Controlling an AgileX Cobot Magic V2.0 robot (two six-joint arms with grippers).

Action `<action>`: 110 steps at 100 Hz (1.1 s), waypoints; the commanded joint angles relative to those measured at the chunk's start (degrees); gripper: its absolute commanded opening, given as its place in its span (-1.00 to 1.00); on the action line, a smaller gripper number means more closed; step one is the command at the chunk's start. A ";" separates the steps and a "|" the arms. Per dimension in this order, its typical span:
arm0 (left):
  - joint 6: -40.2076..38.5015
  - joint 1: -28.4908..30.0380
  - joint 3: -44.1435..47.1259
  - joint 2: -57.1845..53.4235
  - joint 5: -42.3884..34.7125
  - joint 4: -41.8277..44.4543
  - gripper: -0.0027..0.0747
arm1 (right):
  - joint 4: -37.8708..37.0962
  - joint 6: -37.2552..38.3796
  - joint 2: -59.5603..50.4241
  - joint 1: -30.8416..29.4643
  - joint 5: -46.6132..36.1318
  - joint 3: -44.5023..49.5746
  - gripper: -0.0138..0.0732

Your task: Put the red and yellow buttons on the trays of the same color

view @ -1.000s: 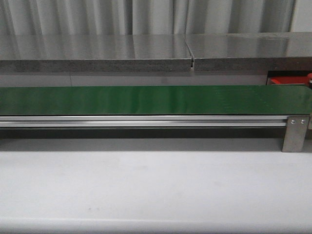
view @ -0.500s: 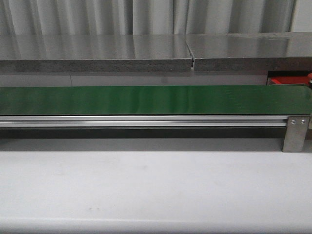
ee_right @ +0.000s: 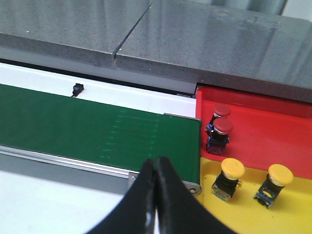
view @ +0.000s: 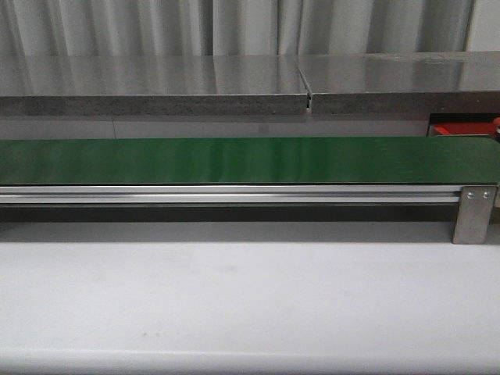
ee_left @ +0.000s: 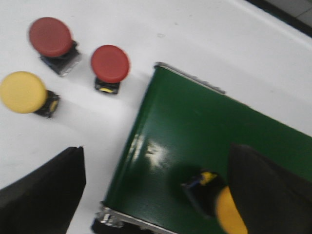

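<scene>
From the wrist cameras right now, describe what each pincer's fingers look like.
The left pincer shows two broad, matte black fingers with angular edges, blurred in this view. The right pincer has two glossy black fingers that curve and taper to narrow tips. No cables or markings are visible on either.

- An industrial sorting station or automation lab: a long green conveyor belt (view: 250, 160) on an aluminium rail (view: 226, 194).
- Plain white counter (view: 250, 297), grey speckled stone ledge (view: 156, 86), pale pleated curtain (view: 234, 27) behind.
</scene>
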 commanded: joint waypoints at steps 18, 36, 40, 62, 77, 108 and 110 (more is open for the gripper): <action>-0.87 4.93 -1.72 -2.79 -0.81 4.43 0.59 | 0.67 -0.58 0.20 0.03 -4.18 -1.56 -0.95; -0.87 7.60 -1.72 -0.52 -0.95 4.56 0.59 | 0.67 -0.58 0.20 0.03 -4.18 -1.56 -0.95; -0.87 7.85 -1.72 0.00 -0.95 4.56 0.59 | 0.67 -0.58 0.20 0.03 -4.18 -1.56 -0.95; -1.86 8.24 -1.83 4.09 -1.34 6.15 0.59 | 0.67 -0.58 0.20 0.03 -4.18 -1.56 -0.95; -2.80 8.59 -1.83 6.71 -1.89 6.70 0.59 | 0.67 -0.58 0.20 0.03 -4.18 -1.56 -0.95; -3.40 8.67 -2.37 11.53 -5.05 4.32 0.59 | 0.67 -0.58 0.20 0.03 -4.18 -1.56 -0.95; -3.40 8.67 -2.68 11.72 -5.17 4.18 0.59 | 0.67 -0.58 0.20 0.03 -4.18 -1.56 -0.95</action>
